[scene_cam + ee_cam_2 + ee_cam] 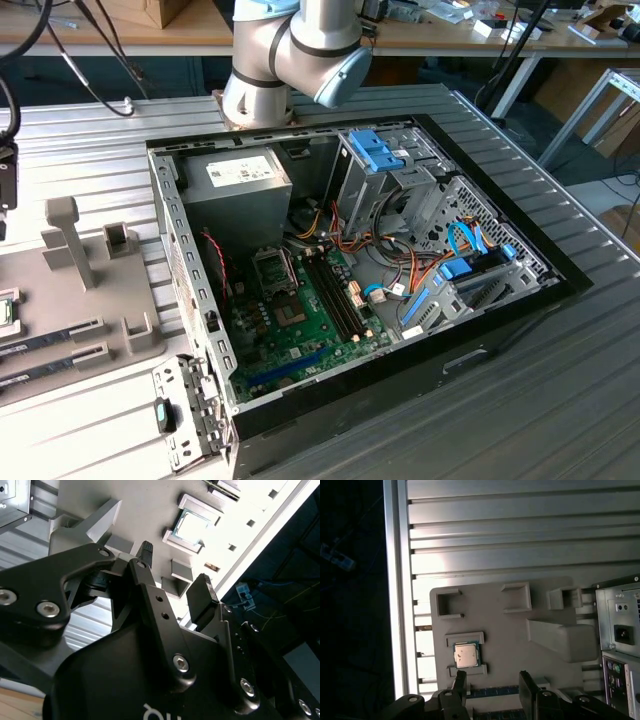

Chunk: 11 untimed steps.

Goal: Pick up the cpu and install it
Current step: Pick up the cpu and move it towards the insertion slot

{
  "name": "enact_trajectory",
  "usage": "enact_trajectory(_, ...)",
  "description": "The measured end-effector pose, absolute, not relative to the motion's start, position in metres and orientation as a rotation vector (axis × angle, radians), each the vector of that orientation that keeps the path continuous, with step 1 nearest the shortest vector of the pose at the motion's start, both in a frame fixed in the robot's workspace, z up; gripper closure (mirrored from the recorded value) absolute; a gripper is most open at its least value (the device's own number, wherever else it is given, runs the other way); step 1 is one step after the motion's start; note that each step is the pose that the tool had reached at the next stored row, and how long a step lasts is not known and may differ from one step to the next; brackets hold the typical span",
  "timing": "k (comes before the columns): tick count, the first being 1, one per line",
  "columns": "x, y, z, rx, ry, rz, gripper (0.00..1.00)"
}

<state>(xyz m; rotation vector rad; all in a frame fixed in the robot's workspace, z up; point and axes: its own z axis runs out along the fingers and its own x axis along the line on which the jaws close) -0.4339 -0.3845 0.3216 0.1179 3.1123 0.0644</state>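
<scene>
- The gripper point(492, 680), jaws spread and holding nothing, hangs over the grey fixture tray point(495, 630), which sits on the ribbed metal table point(520, 530) beside the open computer case point(480, 290)
- The cpu point(466, 656) lies flat, silvery top up, in its cradle on the tray, between two low grey walls, and has not been lifted
- In the first wrist view the chip lies just beyond the fingertips but off the centre of the gap: right ahead of one finger point(459, 682) and well aside from the other
- The chip is square, so it has no long axis; its edges run true with the cradle walls
- The motherboard socket point(275, 268), deep in the case, lies well apart from the tray
</scene>
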Motion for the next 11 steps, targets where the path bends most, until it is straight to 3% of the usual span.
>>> enact_trajectory(11,-0.434,-0.3845,0.3157,0.118,3.112,0.065,0.46)
